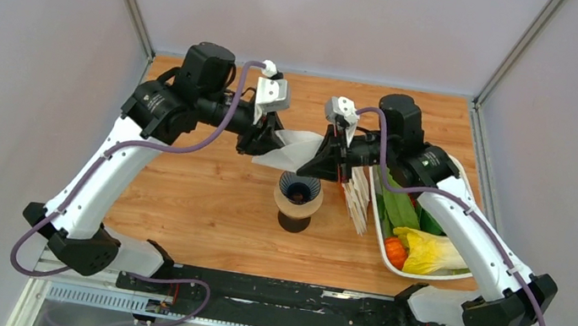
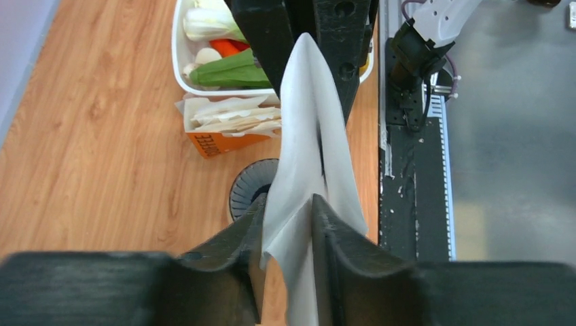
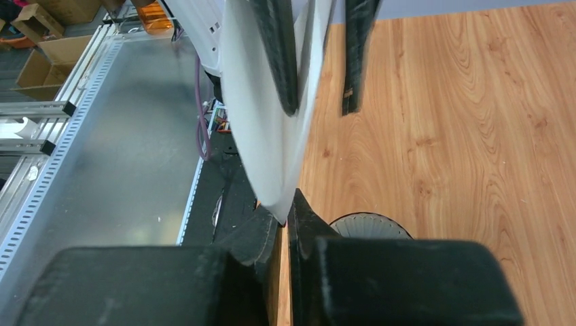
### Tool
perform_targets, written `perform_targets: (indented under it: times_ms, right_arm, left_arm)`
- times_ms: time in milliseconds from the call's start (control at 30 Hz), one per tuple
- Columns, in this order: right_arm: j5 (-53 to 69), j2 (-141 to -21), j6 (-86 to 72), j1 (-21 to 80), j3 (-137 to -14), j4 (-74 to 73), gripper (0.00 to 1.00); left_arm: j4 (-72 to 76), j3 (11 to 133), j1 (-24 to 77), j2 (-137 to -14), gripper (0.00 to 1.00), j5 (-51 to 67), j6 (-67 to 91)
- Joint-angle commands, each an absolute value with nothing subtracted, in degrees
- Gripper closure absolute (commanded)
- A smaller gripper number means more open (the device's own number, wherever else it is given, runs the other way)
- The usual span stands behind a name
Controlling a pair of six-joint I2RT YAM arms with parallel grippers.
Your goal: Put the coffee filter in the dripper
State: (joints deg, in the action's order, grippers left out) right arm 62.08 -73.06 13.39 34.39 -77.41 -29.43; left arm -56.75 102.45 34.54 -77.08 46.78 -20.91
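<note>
The white coffee filter (image 1: 291,151) hangs in the air between my two grippers, above the navy ribbed dripper (image 1: 300,187). My right gripper (image 1: 307,164) pinches its lower tip; in the right wrist view the filter (image 3: 261,122) narrows into the nearly closed right gripper (image 3: 285,214), with the dripper (image 3: 370,224) just below. My left gripper (image 1: 271,143) straddles the filter's wide end. In the left wrist view one layer of the filter (image 2: 309,122) runs between the left gripper's (image 2: 285,207) fingers, which still stand apart. The dripper (image 2: 246,187) shows behind them.
The dripper sits on a tan ring (image 1: 296,207) over a dark vessel. An upright stack of filters (image 1: 357,198) in an orange box (image 2: 224,142) stands just right of it. A white basket (image 1: 460,166) with vegetables is at the right.
</note>
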Motion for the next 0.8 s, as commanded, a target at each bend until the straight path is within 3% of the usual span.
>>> perform_targets:
  times_ms: [0,67,133,200,233,267,367,500,767]
  right_arm:
    - [63.0,-73.7,14.5,34.7,-81.7,-30.9,0.9]
    - [61.1,-73.3,13.9,34.2,-82.3,-31.2,0.76]
    - [57.9,-72.0,13.5,33.3,-81.7,-31.1,0.52]
    - [51.5,-70.5,13.3,32.8,-81.1,-30.7,0.32]
    - [48.3,-69.4,13.2,32.8,-80.6,-30.1,0.12]
    - [45.6,-68.5,13.0,32.8,-79.9,-28.9,0.01]
    - [39.4,-65.4,13.1,33.1,-76.0,-22.9,0.0]
    - [28.5,-63.8,19.6,36.5,-72.4,-16.5,0.0]
    - [24.1,-70.2,28.8,41.0,-79.1,-20.0,0.0]
  left_arm:
    - [-58.7,103.2,35.4,-77.9,0.73,46.2,-24.8]
    - [-57.8,102.8,35.5,-77.6,0.9,45.7,-23.0]
    - [-53.5,101.3,35.0,-76.6,0.99,44.1,-17.2]
    - [-45.9,97.6,32.7,-74.3,1.0,43.6,-7.5]
    - [-42.5,93.6,31.7,-72.7,1.0,43.7,0.8]
    - [-35.8,91.5,29.4,-71.7,1.0,43.5,5.2]
    - [-22.4,81.4,24.5,-68.0,1.0,44.7,23.1]
    - [-15.3,79.2,23.4,-67.9,1.0,44.7,33.0]
    - [-15.4,79.4,23.6,-68.1,1.0,45.1,36.7]
